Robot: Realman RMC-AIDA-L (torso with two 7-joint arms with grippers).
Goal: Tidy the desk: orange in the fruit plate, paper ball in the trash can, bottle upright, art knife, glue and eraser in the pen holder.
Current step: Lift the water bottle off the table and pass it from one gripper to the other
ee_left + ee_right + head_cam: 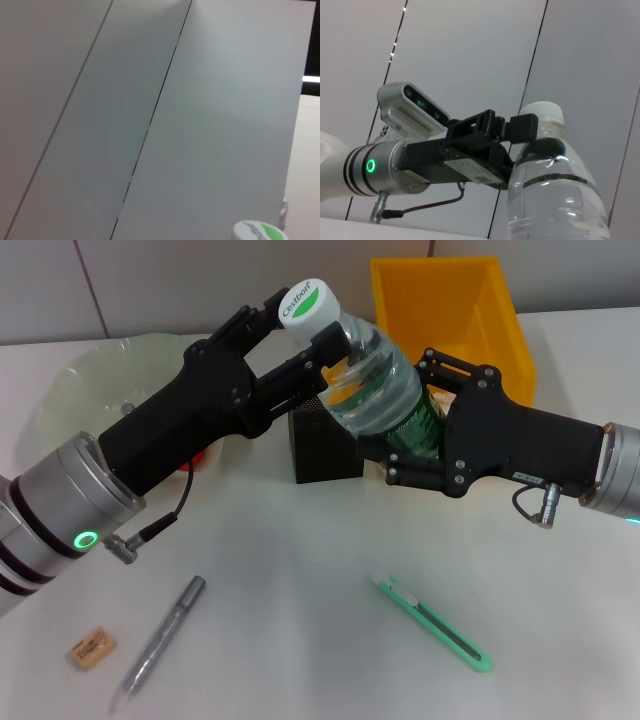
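Nearest the robot, on the white table point(300, 640), lay one eraser point(91, 648) at the front left, one grey glue pen point(160, 641) just to its right, and one green art knife point(432, 622) well apart from them at the front right; none of the three touched a gripper.

Farther back, above the middle of the table, both arms met at the single bottle point(375, 385), which was held off the surface and tilted, its white-and-green cap point(305, 303) leaning to the left and away. The right gripper point(420, 405) was closed around the lower body at the green label. The left gripper point(315, 350) clamped the bottle's neck just under the cap, one finger on either side; the right wrist view showed those fingers point(522, 127) pressed against the neck below the cap point(543, 111).

Directly behind and beneath the bottle stood one black pen holder point(322, 445), partly hidden by the bottle and both grippers. Beyond it on the right sat one yellow trash can point(450, 310). At the far left was one pale fruit plate point(110, 380), the left arm crossing in front of it, with a small patch of red-orange showing under that arm, too hidden to identify.
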